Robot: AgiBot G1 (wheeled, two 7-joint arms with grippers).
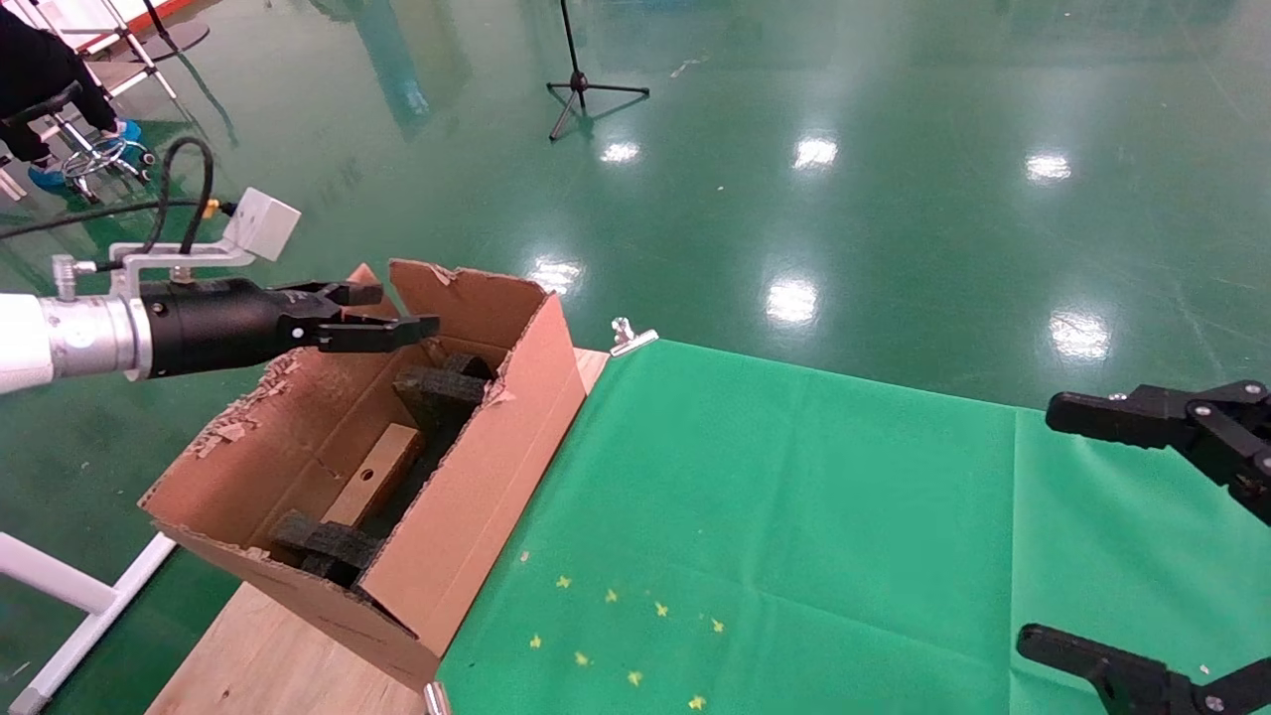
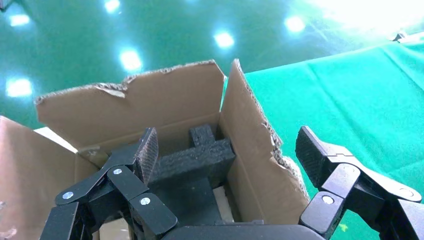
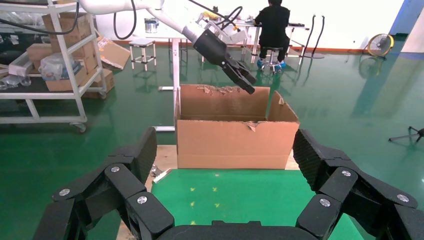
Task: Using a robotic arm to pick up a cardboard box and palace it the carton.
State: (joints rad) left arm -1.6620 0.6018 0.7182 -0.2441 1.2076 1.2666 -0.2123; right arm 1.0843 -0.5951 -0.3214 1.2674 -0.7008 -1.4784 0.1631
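The carton (image 1: 467, 497) stands open at the table's left end, with ragged flaps and dark grey foam pieces (image 1: 437, 392) inside. The cardboard box (image 1: 372, 477), slim and brown with a round hole, lies on the carton's floor between the foam pieces. The robotic arm's left gripper (image 1: 392, 310) hovers over the carton's far end, open and empty. In the left wrist view this gripper (image 2: 230, 155) straddles the carton's side wall (image 2: 255, 160) above the foam (image 2: 192, 160). My right gripper (image 1: 1053, 531) is open and empty at the right edge. It faces the carton (image 3: 232, 135) from afar.
A green cloth (image 1: 794, 516) with small yellow marks covers the table. Bare wood (image 1: 248, 655) shows under the carton, and a metal clip (image 1: 631, 338) holds the cloth's far edge. A tripod stand (image 1: 581, 89) and a seated person (image 3: 272, 25) are on the floor beyond.
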